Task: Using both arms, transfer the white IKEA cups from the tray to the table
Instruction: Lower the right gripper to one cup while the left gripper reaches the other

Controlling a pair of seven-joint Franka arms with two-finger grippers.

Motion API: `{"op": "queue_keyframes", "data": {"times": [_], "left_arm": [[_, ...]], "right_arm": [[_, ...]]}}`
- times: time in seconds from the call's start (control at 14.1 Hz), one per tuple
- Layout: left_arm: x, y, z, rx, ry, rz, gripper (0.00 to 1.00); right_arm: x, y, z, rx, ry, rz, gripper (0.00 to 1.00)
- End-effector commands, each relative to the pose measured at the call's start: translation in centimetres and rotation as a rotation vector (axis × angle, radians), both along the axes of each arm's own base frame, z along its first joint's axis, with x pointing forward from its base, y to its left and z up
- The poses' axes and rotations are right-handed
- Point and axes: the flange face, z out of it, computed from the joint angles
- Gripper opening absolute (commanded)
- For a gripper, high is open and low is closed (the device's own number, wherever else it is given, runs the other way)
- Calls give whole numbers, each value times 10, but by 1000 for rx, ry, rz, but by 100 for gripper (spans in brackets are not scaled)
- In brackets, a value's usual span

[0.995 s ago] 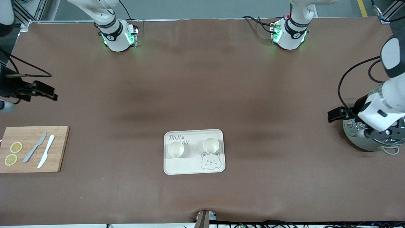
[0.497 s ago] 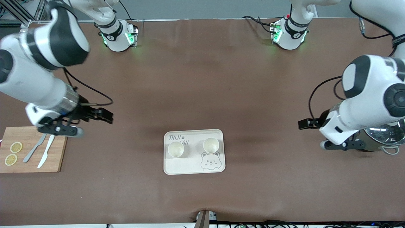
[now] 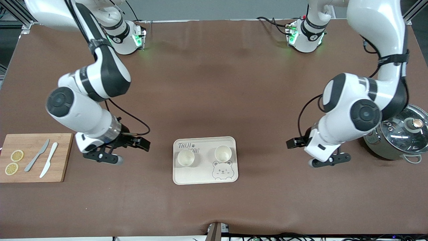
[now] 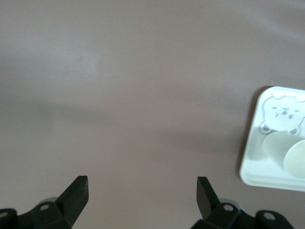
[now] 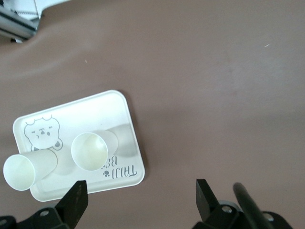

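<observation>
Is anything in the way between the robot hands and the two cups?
Nothing visible: only bare table lies between each open gripper, right and left, and the cups on the tray.

My table (image 3: 214,87) wears a plain matte brown cloth. The tray (image 3: 204,177) is cream, with grey "TAIJI BEAR" lettering and a grey bear-face drawing. Both cups, one (image 3: 186,157) and the other (image 3: 223,153), are plain cream-white. My arms are white with black joint sections, and my bases glow green. The cutting board (image 3: 63,157) is light wood, carrying two yellow lemon slices (image 3: 14,162), a grey knife (image 3: 36,155) and a white knife (image 3: 48,159). The pot (image 3: 398,140) is shiny silver.
</observation>
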Motion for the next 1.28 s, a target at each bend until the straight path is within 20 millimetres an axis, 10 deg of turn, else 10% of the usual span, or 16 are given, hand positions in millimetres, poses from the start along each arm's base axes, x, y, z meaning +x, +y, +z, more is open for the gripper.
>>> {"op": "queue_keyframes", "data": {"times": [0.0,0.21,1.21], "left_arm": [[2,-32,-10,-18,-39,51,100],[-3,-72,-33,-28,-66,85,100],[-34,-212,-139,-20,-218,156,100]], "right_arm": [[5,26,-24,11,-8,-3,100],[1,61,-60,18,-19,37,100],[0,98,-170,-9,-65,75,100]]}}
